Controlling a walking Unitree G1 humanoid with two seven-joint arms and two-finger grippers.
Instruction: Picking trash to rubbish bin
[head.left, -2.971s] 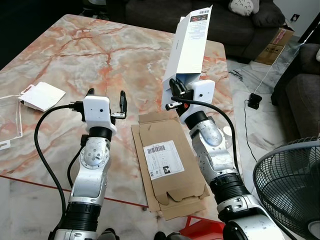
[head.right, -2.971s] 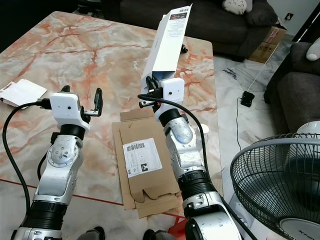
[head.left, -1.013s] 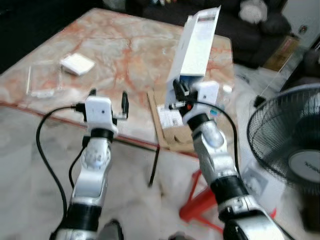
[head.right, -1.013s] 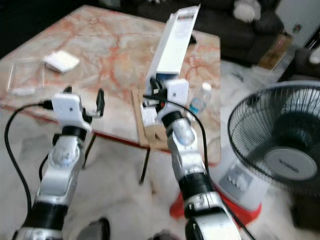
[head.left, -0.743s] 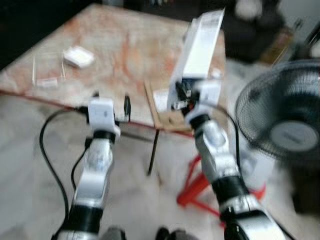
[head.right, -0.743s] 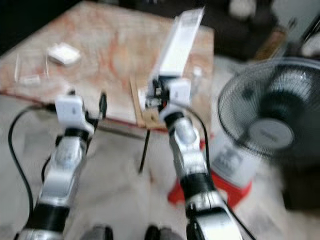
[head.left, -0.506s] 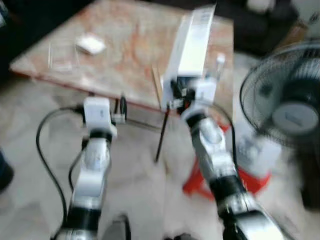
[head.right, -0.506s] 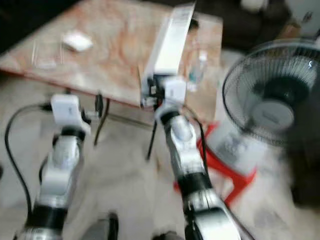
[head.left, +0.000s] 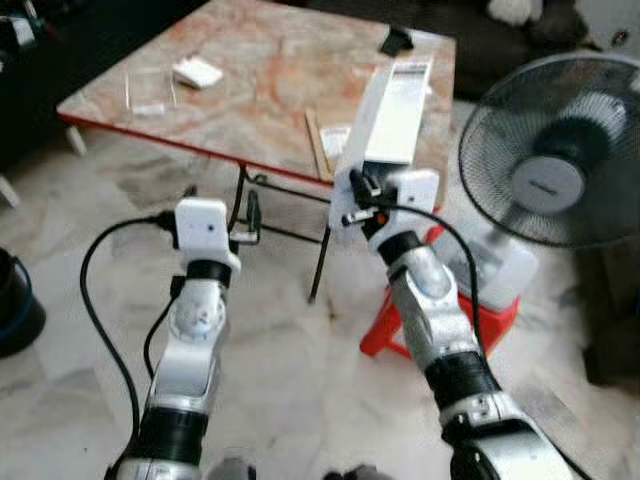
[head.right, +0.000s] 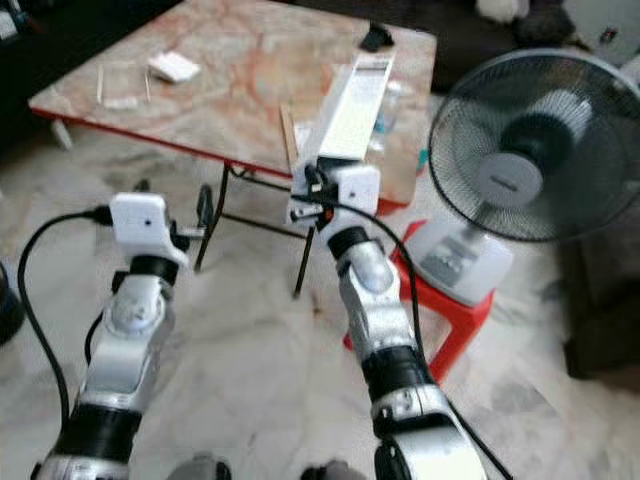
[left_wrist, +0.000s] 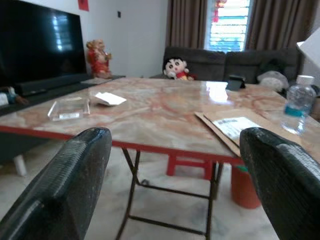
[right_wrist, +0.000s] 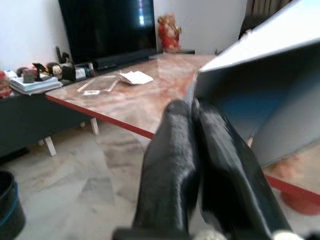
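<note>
Between the right hand's (head.left: 352, 200) closed fingers, a white box (head.left: 391, 112) sticks out forward.

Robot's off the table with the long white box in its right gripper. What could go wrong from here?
1. The right gripper pinches only the near edge of the long white box, which reaches far ahead of the fingers; walking sway could lever it loose.
2. The standing fan on the red stool sits close on the robot's right; a turn that way might clip it with the box or arm.
3. The folding table leg and red edge are just ahead; the open left gripper could snag there.
</note>
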